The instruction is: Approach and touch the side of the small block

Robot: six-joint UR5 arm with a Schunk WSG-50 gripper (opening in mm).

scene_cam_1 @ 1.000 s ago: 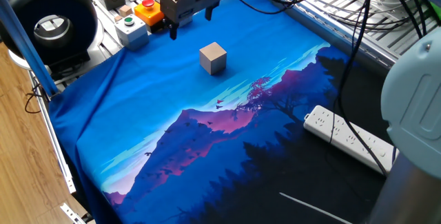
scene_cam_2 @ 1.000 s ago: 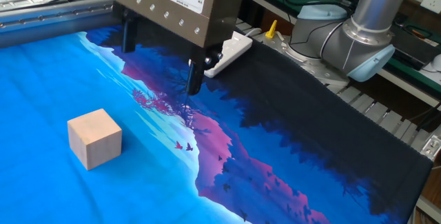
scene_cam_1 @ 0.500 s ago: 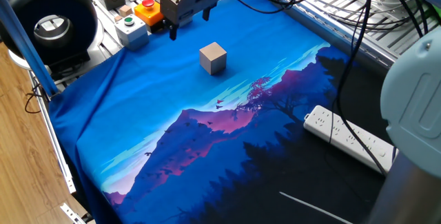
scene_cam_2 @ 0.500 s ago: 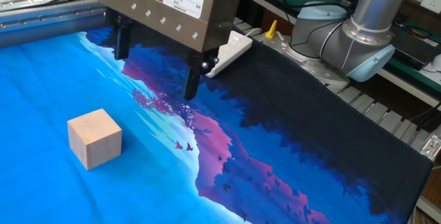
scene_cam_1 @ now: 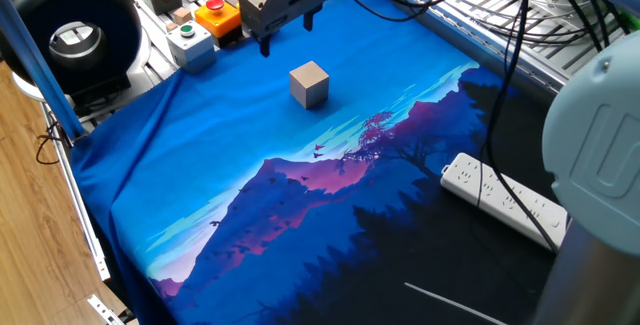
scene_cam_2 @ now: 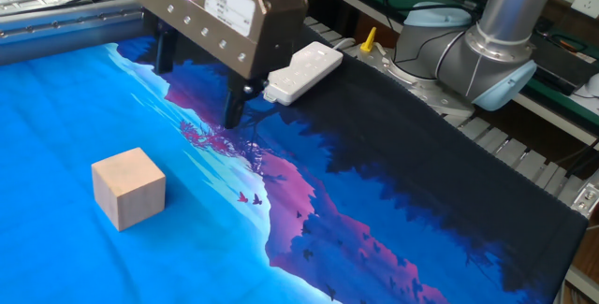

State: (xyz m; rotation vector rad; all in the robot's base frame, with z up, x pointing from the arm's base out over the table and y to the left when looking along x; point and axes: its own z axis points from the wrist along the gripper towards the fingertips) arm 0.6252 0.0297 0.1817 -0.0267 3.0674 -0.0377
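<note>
The small block point(scene_cam_1: 309, 84) is a plain pale beige cube standing on the blue printed cloth point(scene_cam_1: 230, 175). It also shows in the other fixed view point(scene_cam_2: 129, 188) at the left. My gripper point(scene_cam_1: 288, 33) hangs above the cloth behind the block, a short gap away and not touching it. Its two dark fingers point(scene_cam_1: 265, 45) are spread apart with nothing between them. In the other fixed view the gripper point(scene_cam_2: 201, 81) is up and to the right of the block, and one finger point(scene_cam_2: 236, 109) points down high above the cloth.
Button boxes stand at the back left: a white one with a green button point(scene_cam_1: 192, 45), an orange one with a red button point(scene_cam_1: 215, 17). A white power strip point(scene_cam_1: 505, 200) lies at the right on the cloth. A black round device point(scene_cam_1: 70, 30) is at the far left. The arm's base point(scene_cam_2: 487, 42) is at the front right.
The gripper has shifted a little sideways and turned slightly, staying at about the same height behind the block. The block has not moved.
</note>
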